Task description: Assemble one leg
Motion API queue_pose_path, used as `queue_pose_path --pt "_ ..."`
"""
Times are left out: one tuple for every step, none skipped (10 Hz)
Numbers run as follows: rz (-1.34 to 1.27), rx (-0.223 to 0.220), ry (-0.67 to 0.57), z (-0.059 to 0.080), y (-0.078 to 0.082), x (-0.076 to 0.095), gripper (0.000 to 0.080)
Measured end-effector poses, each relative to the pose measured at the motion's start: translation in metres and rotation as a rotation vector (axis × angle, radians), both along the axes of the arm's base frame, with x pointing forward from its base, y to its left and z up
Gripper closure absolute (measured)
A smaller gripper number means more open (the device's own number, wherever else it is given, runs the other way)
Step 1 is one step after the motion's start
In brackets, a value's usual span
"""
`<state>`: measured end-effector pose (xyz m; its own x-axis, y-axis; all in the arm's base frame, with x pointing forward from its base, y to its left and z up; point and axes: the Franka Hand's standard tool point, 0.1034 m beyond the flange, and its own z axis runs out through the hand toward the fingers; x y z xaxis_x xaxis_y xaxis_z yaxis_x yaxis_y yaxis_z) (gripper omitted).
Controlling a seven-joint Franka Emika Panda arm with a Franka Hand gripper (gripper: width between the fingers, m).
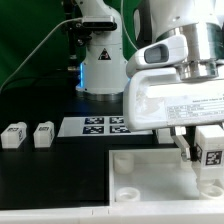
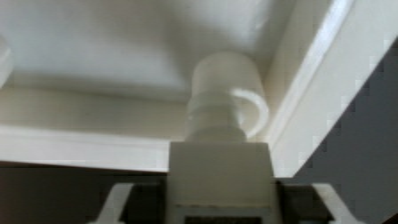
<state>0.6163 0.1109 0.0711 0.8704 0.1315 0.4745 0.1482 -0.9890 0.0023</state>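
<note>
My gripper [image 1: 207, 150] is shut on a leg [image 1: 209, 146], a white post with a black-and-white tag, and holds it upright at the right corner of the large white tray-like piece [image 1: 140, 172]. In the wrist view the leg [image 2: 219, 165] sits between my fingers [image 2: 132, 200] and its round end [image 2: 226, 95] points into the tray's corner by the raised rim [image 2: 329, 85]. I cannot tell whether the end touches the socket. Two more legs [image 1: 13, 135] [image 1: 43, 134] lie on the table at the exterior view's left.
The marker board [image 1: 95, 125] lies flat on the table behind the tray. The robot base [image 1: 100, 65] stands at the back. A green backdrop lies behind it.
</note>
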Motion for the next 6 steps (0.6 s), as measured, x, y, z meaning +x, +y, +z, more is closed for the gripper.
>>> queue_pose_path --pt "0.003 0.002 -0.008 -0.0004 0.0026 0.0005 0.0509" --pt "0.005 0.003 -0.013 -0.0008 0.0045 0.0012 0.0509" --pt "0.007 0.003 -0.013 -0.001 0.0054 0.0011 0.0509" --pt "0.009 0.004 -0.015 -0.0013 0.0068 0.0009 0.0509" --pt "0.01 0.003 -0.023 -0.002 0.007 0.0012 0.0509" --pt "0.008 0.002 -0.026 -0.0049 0.0059 0.0006 0.0509"
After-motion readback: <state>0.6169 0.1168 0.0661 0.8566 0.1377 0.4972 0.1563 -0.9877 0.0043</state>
